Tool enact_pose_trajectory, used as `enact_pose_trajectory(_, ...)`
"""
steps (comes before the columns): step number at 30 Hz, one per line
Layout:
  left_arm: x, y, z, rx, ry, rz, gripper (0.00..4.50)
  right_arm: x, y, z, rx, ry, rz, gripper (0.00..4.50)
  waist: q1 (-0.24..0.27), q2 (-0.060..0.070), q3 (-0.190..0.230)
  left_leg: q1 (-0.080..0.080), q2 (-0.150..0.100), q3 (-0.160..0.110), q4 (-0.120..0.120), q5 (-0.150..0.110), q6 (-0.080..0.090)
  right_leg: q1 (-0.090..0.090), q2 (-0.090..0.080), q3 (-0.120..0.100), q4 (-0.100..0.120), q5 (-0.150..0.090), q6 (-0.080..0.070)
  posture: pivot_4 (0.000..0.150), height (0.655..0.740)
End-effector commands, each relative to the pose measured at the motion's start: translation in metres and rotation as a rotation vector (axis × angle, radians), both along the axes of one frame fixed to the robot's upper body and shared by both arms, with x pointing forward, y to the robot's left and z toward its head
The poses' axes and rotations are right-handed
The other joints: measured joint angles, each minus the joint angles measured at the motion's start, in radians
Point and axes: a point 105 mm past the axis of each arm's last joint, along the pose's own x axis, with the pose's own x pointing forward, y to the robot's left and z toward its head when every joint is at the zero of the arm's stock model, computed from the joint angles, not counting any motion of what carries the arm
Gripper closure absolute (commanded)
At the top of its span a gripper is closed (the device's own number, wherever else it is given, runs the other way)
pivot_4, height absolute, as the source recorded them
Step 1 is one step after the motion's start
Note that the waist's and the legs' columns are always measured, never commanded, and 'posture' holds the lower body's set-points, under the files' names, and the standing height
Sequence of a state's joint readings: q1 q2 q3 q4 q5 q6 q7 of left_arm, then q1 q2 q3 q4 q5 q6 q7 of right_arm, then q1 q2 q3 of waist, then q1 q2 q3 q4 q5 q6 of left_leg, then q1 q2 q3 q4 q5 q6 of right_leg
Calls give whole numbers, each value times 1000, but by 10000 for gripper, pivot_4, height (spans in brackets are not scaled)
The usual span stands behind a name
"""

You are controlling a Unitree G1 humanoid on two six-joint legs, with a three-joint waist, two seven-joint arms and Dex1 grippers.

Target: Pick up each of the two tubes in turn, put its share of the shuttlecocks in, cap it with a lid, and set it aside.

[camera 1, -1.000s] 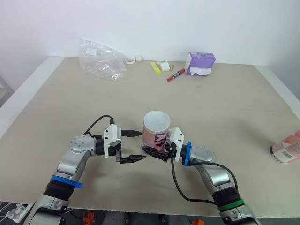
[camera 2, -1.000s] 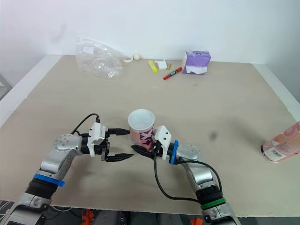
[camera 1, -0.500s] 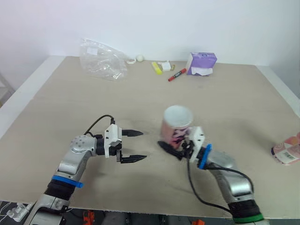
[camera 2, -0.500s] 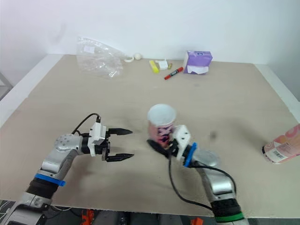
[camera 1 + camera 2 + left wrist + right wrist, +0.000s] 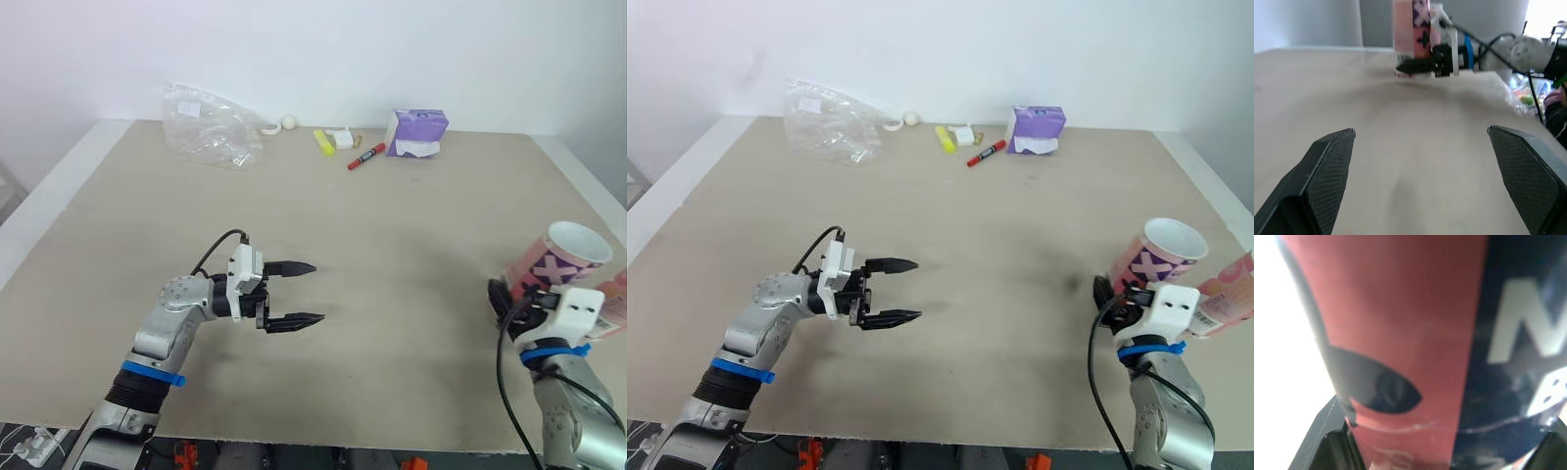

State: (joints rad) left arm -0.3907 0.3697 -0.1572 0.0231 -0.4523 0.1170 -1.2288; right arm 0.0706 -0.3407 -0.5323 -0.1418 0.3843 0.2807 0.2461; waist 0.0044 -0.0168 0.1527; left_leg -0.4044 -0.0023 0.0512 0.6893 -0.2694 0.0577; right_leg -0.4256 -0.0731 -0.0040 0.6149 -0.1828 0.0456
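So the held tube (image 5: 1156, 262) is seen over by the table's right edge, clamped low on its body by the right gripper (image 5: 1122, 290). It's pink with a dark navy X-ish pattern, and white lettering can be made out up close (image 5: 1415, 333). The top end is white; lid or open mouth can't be told. It's upright. The second tube (image 5: 1227, 299) stands upright just beside it, pink with a white barcode label, partly hidden.
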Motion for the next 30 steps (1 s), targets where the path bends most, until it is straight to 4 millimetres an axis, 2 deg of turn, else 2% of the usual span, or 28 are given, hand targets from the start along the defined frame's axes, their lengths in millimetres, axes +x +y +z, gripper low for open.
enact_pose_trajectory(1, -4, -2, 13, -26, -51, -22, 0, -4, -16, 10, -18, -41, -64, 15617, 0, 1, 0, 0, 0, 0, 0, 0, 0, 0, 0, 0, 0, 0, 0, 1500, 7400)
enact_pose_trajectory(6, -6, -4, 11, -20, -71, -29, 0, -2, -23, 3, 12, -29, -84, 15617, 0, 1, 0, 0, 0, 0, 0, 0, 0, 0, 0, 1, 0, 0, 1, 1500, 7400)
enact_pose_trajectory(15, -8, -6, 6, -6, -81, -31, 0, 10, -16, 2, 16, -19, -34, 15617, 0, 1, 0, 1, 0, 0, 0, 0, 1, 1, 0, 2, 0, 0, 1, 1500, 7400)
enact_pose_trajectory(17, -7, -6, 6, -3, -81, -28, 0, 10, -12, -1, 13, -7, -22, 7337, 0, 1, 0, 1, 0, 0, 0, 0, 1, 1, 0, 2, 0, 0, 1, 1500, 7400)
enact_pose_trajectory(19, -7, -7, 6, -1, -81, -27, 0, 8, -8, -3, 12, 2, -10, 1963, 1, 1, 0, 1, 0, 0, 0, 0, 1, 1, 0, 2, 0, 0, 1, 1500, 7400)
enact_pose_trajectory(20, -7, -7, 5, -1, -80, -26, 0, 6, -6, -3, 7, 7, -3, 771, 1, 1, 0, 1, 0, 0, 0, 0, 1, 1, 0, 2, 0, 0, 1, 1500, 7400)
enact_pose_trajectory(30, -7, -8, 3, 8, -73, -33, 0, -15, 6, -1, -6, 23, 9, 771, 2, 1, 0, 1, 0, 0, -1, 0, 1, 0, 0, 1, 0, 0, 1, 1500, 7400)
